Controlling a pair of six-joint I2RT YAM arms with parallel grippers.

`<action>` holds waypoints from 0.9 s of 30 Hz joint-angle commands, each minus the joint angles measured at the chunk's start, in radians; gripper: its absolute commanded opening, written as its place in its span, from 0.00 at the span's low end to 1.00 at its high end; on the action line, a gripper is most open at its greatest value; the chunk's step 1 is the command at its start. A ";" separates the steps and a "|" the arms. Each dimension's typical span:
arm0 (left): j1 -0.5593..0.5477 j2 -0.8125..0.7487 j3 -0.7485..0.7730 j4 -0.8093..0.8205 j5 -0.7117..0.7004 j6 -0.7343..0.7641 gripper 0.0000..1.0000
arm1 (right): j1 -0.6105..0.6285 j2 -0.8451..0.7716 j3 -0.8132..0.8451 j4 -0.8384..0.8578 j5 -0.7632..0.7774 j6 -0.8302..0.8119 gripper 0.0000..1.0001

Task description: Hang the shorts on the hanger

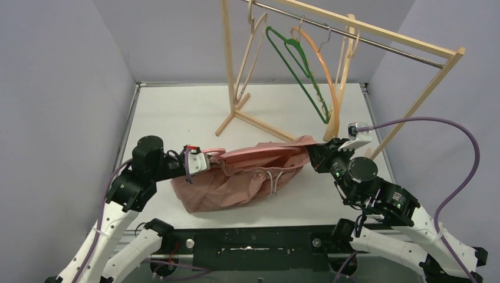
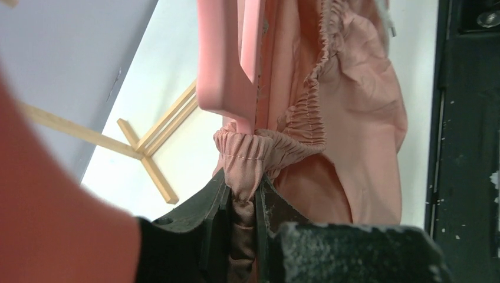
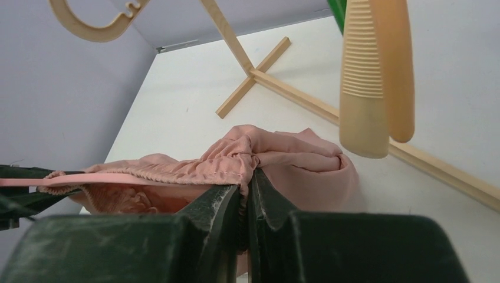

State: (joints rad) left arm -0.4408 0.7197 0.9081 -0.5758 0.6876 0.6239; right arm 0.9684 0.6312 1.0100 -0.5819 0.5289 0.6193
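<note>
Pink cloth is stretched between your two tools: the shorts (image 1: 236, 183) hang by their waistband, long axis left to right, and the legs sag onto the desk (image 1: 177, 112). Your left tool (image 2: 243, 203) is clamped tight on the waistband end just beside the hanger (image 2: 227, 65). Your right tool (image 3: 244, 197) pinches the opposite end, well apart from the hanger. The left arm is therefore nearer.

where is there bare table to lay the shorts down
Widest bare table lies back left, between the left wall and the wooden rack's foot. A narrower strip runs in front of the shorts, along the near edge. The middle is crowded: shorts stretched between left end effector and right end effector.
</note>
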 commanded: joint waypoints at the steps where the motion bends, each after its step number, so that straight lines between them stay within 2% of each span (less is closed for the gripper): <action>1: 0.011 0.041 0.017 -0.006 -0.196 0.033 0.00 | -0.014 -0.005 0.045 0.079 0.030 -0.022 0.00; 6: 0.011 0.090 0.044 0.006 -0.215 0.042 0.00 | -0.015 0.077 0.039 0.148 -0.142 0.004 0.01; 10: 0.011 0.096 0.045 0.030 -0.215 0.035 0.00 | -0.015 0.166 0.037 0.198 -0.249 0.066 0.08; 15: 0.011 0.098 0.037 0.062 -0.146 -0.004 0.00 | -0.004 0.217 0.058 0.213 -0.323 0.078 0.23; 18: 0.011 0.091 0.036 0.088 -0.092 -0.036 0.00 | -0.004 0.224 0.098 0.185 -0.339 -0.003 0.40; 21: 0.011 0.067 0.022 0.113 -0.040 -0.065 0.00 | -0.004 0.229 0.182 0.086 -0.356 -0.117 0.50; 24: 0.011 0.042 0.010 0.128 0.011 -0.092 0.00 | -0.005 0.228 0.245 -0.005 -0.387 -0.207 0.56; 27: 0.011 0.037 0.008 0.128 0.057 -0.109 0.00 | -0.004 0.214 0.264 -0.014 -0.431 -0.264 0.57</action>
State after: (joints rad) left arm -0.4366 0.7856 0.9043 -0.5545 0.6327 0.5610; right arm 0.9627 0.8658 1.2274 -0.5484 0.1654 0.4904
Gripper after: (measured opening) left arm 0.119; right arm 0.562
